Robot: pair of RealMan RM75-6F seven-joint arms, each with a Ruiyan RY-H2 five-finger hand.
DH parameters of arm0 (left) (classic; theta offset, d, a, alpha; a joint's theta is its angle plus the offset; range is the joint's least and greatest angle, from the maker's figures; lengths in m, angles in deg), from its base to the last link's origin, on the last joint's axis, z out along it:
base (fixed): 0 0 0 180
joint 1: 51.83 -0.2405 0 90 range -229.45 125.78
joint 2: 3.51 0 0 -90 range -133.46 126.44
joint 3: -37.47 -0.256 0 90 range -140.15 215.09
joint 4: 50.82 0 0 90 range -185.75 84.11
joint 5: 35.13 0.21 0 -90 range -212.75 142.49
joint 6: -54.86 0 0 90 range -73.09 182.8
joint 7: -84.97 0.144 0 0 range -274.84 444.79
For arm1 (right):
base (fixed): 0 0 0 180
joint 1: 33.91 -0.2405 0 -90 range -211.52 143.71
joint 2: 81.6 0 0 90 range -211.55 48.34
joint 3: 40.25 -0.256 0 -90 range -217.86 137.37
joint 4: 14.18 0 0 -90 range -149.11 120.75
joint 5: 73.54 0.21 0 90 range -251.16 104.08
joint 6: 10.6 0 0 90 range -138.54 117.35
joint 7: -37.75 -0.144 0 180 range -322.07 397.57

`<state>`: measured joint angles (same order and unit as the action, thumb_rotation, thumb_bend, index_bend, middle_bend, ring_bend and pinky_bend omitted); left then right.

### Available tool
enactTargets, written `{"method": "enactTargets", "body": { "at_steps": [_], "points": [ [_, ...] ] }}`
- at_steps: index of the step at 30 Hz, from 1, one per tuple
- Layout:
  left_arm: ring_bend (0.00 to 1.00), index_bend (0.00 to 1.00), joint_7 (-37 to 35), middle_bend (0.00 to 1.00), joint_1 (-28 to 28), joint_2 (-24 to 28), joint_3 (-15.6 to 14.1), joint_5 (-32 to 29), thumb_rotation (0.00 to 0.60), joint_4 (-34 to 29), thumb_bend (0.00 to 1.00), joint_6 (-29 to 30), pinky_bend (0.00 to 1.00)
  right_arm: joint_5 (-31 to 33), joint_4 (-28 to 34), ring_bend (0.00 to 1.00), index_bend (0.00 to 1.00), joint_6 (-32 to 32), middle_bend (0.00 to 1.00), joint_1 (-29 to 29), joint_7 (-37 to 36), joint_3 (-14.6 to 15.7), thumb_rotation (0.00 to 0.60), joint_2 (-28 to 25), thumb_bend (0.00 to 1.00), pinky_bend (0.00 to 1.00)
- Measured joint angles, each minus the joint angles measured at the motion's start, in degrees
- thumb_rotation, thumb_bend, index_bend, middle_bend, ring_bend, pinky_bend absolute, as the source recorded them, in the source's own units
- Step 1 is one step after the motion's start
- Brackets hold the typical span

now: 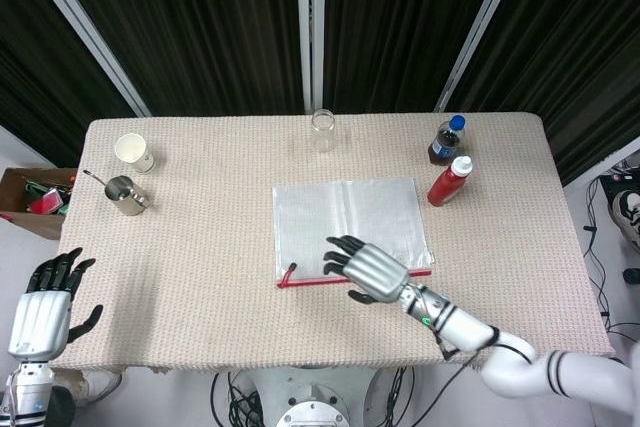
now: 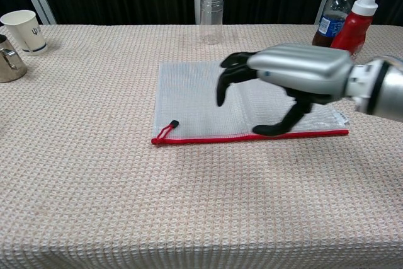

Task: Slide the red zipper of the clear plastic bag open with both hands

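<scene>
The clear plastic bag (image 1: 340,215) (image 2: 201,96) lies flat in the middle of the table. Its red zipper (image 1: 310,280) (image 2: 208,138) runs along the near edge, with the black slider and red pull (image 1: 291,269) (image 2: 171,125) at the left end. My right hand (image 1: 363,267) (image 2: 296,80) hovers open over the bag's near half, fingers spread and pointing left, thumb tip close to the zipper line; contact cannot be told. My left hand (image 1: 42,305) stays open off the table's near-left corner, seen only in the head view.
An empty clear jar (image 1: 322,131) (image 2: 212,9) stands behind the bag. A red sauce bottle (image 1: 448,182) (image 2: 352,26) and a dark drink bottle (image 1: 447,139) (image 2: 330,16) stand at the right. A paper cup (image 1: 134,153) (image 2: 24,30) and a metal cup (image 1: 123,195) (image 2: 7,60) are at the left.
</scene>
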<state>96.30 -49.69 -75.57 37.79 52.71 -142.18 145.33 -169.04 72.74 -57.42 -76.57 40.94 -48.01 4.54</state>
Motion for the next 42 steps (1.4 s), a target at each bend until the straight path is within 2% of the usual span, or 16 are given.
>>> {"method": "enactTargets", "body": {
  "at_steps": [5, 8, 14, 18, 27, 42],
  "points": [
    [0.11, 0.19, -0.8, 0.11, 0.2, -0.1, 0.1, -0.5, 0.600, 0.5, 0.23, -1.1, 0.15, 3.7, -9.2, 0.05, 0.37, 5.5, 0.21, -7.8, 4.7, -3.2, 0.600, 9.9, 0.20, 0.16],
    [0.11, 0.19, -1.5, 0.11, 0.3, -0.1, 0.2, -1.1, 0.600, 0.9, 0.23, -1.9, 0.15, 5.0, -13.9, 0.05, 0.38, 6.6, 0.21, -10.5, 6.8, -4.2, 0.600, 14.1, 0.22, 0.16],
    [0.11, 0.19, -2.9, 0.11, 0.5, -0.3, 0.3, -1.6, 0.600, 1.9, 0.22, -2.9, 0.15, 5.9, -20.7, 0.05, 0.40, 5.7, 0.22, -12.4, 6.8, -3.8, 0.600, 18.9, 0.24, 0.16],
    [0.11, 0.19, -3.6, 0.11, 0.6, -0.3, 0.3, -1.4, 0.600, 2.3, 0.22, -3.1, 0.15, 5.3, -23.3, 0.05, 0.43, 3.8, 0.22, -13.1, 4.8, -2.4, 0.600, 20.6, 0.24, 0.16],
    [0.11, 0.19, -4.5, 0.11, 0.7, -0.3, 0.0, -0.7, 0.600, 2.3, 0.22, -3.3, 0.15, 4.3, -25.1, 0.05, 0.48, 0.6, 0.24, -13.4, 3.3, -0.2, 0.600, 21.6, 0.26, 0.16],
    [0.11, 0.19, -5.9, 0.11, 0.3, -0.3, -0.2, -0.6, 0.600, 2.7, 0.21, -3.3, 0.15, 5.2, -27.0, 0.05, 0.50, -0.2, 0.24, -14.6, 3.4, 0.6, 0.600, 23.5, 0.29, 0.16]
  ]
}}
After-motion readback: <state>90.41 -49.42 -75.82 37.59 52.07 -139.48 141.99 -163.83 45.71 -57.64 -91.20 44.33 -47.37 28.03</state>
